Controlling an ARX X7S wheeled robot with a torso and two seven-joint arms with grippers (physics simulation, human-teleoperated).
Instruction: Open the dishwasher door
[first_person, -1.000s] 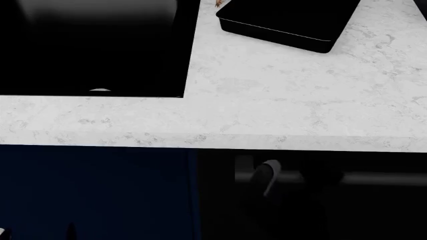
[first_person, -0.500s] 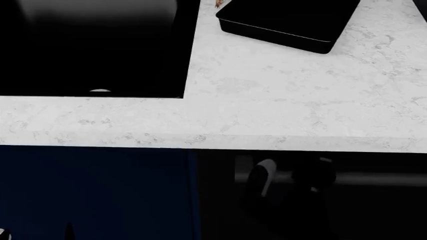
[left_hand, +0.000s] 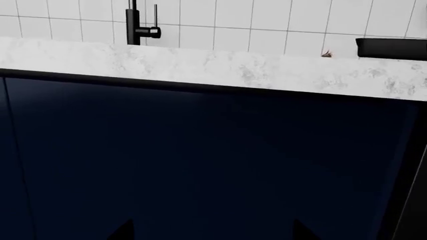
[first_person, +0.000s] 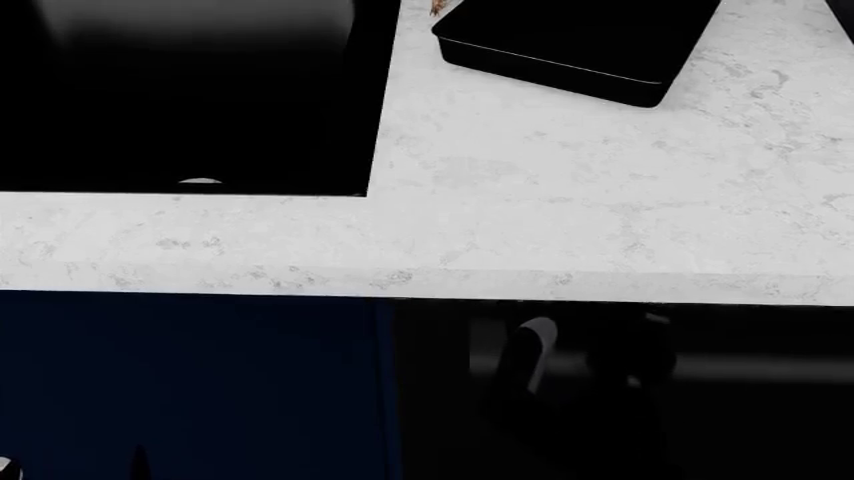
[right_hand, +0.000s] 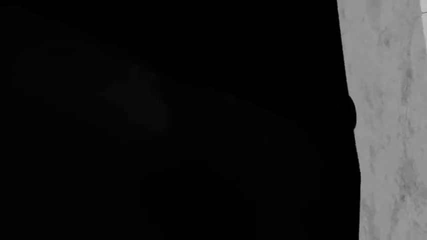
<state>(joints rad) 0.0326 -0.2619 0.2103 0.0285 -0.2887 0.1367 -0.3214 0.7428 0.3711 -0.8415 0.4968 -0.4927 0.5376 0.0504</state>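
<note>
One dishwasher door (first_person: 747, 430), glossy black flat panel, sits under the desk (first_person: 561, 200) edge on the right of the head view, just starting to open. Its long dark grey bar handle (first_person: 761, 366) runs horizontally near the top edge. Right end effector (first_person: 587, 365) is at the handle's left end, dark against dark; a pale rounded part shows beside it. Looks placed there to hook or grip the bar for a pull, but whether the fingers are apart or clamped on it, cannot tell. Right wrist view is nearly all black, only a strip of marbled edge visible.

Left of the door: navy blue cabinet fronts (left_hand: 200, 160), smooth, matte. Left end effector only shows as two dark tips low in its wrist view, set apart, holding nothing, parked facing the cabinets, out of the way.

Desk is white speckled stone, thick slab. On it: black sink (first_person: 174, 100) far left, black boxy appliance (first_person: 574, 40) far right. Black faucet (left_hand: 135, 22) against white square wall tiles (left_hand: 267, 20).
</note>
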